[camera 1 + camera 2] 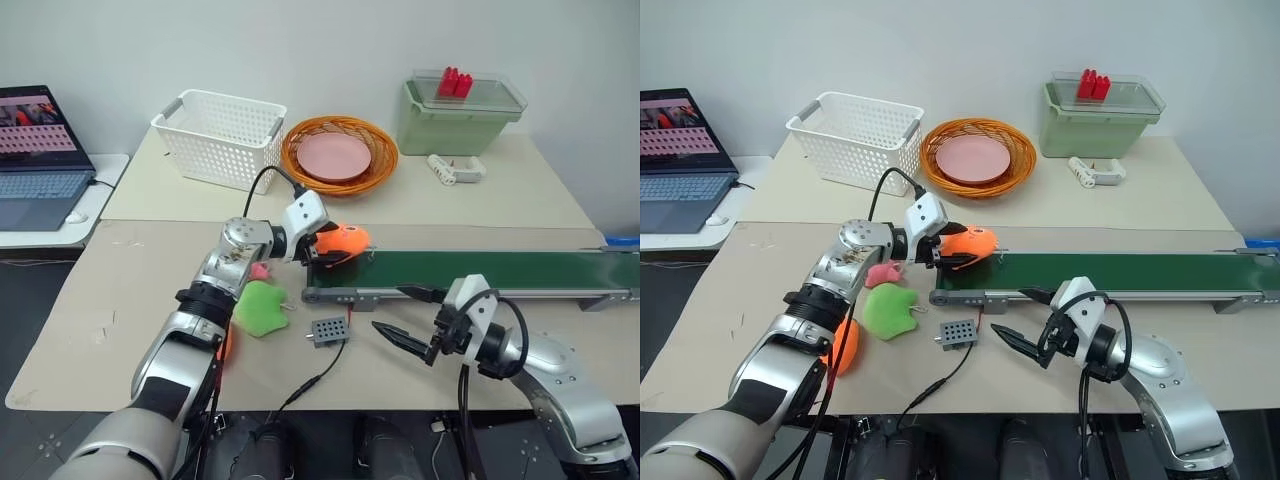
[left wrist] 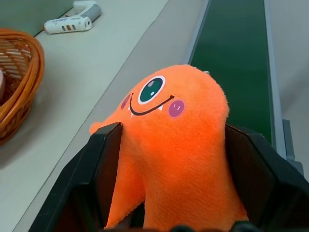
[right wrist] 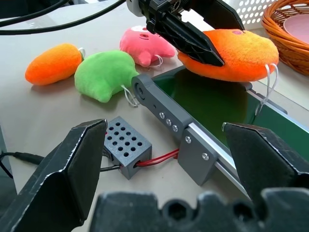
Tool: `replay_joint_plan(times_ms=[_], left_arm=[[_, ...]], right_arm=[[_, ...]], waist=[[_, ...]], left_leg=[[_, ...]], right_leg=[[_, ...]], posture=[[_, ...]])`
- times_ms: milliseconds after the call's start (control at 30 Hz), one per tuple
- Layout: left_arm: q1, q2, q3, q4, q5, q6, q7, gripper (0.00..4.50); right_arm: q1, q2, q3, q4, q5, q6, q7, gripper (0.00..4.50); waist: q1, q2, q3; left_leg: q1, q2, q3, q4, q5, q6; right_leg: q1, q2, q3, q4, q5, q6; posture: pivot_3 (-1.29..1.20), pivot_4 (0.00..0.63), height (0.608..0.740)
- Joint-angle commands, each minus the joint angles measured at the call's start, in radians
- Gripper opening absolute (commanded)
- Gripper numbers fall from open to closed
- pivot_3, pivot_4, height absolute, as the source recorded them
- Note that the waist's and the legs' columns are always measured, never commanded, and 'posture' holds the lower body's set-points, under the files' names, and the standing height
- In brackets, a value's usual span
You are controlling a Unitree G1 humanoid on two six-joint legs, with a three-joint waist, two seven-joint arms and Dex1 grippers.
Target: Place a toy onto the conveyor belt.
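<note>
The left hand (image 1: 318, 247), its fingers parted around the toy (image 1: 343, 241) over the conveyor belt (image 1: 480, 271)'s near end, risks dragging the plush off the belt's end onto the surface (image 1: 120, 290) if a finger snags; the right hand (image 1: 400, 318) hangs wide, empty.

At the far side of the desk (image 1: 500, 205) stand a white slotted basket (image 1: 220, 137), an orange wicker basket (image 1: 340, 155) with a pink plate (image 1: 334, 154) in it, and a lidded green bin (image 1: 462, 113) with red pieces (image 1: 455, 82) on its lid; a small white device (image 1: 456, 169) lies just in front of the bin. Nearer lie a green plush (image 1: 262, 307), a pink plush (image 1: 881, 273), a carrot-shaped orange plush (image 1: 844, 345) and a small grey perforated box (image 1: 329, 330) with a cable. An open laptop (image 1: 40, 160) sits on a side table.
</note>
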Motion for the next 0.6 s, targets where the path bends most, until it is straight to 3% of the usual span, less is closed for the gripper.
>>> replay_joint_plan(times_ms=[33,300,500,600], left_arm=[[-0.040,-0.006,0.022,-0.036,-0.015,0.003,0.007,3.44],[0.004,-0.002,-0.008,-0.187,-0.064,0.076,-0.096,3.44],[0.015,0.008,-0.022,-0.195,-0.050,0.092,-0.100,3.44],[0.006,0.009,-0.010,-0.204,-0.063,0.097,-0.098,4.11]], right_arm=[[-0.017,0.003,-0.003,-0.004,0.001,-0.020,-0.002,4.50],[-0.027,0.003,0.000,0.011,-0.006,-0.027,-0.007,4.50],[-0.016,0.003,-0.005,0.003,-0.007,-0.027,-0.014,4.50],[-0.014,0.004,-0.003,0.002,-0.006,-0.026,-0.018,4.50]], waist=[[0.000,0.000,0.000],[0.001,0.000,0.000],[0.000,0.000,0.000],[0.000,0.000,0.000]], left_leg=[[0.000,0.000,0.000,0.000,0.000,0.000],[-0.001,0.000,0.000,0.000,0.003,-0.004],[0.000,0.000,0.000,0.000,0.003,-0.004],[0.000,0.000,0.000,0.000,0.003,-0.004]], right_leg=[[0.000,0.000,0.000,0.000,0.000,0.000],[0.000,0.000,0.000,0.000,0.000,0.000],[0.000,0.000,0.000,0.000,0.000,0.000],[0.000,0.000,0.000,0.000,0.000,0.000]], posture=[[0.00,0.150,0.740],[0.00,0.150,0.740],[0.00,0.150,0.740],[0.00,0.150,0.740]])
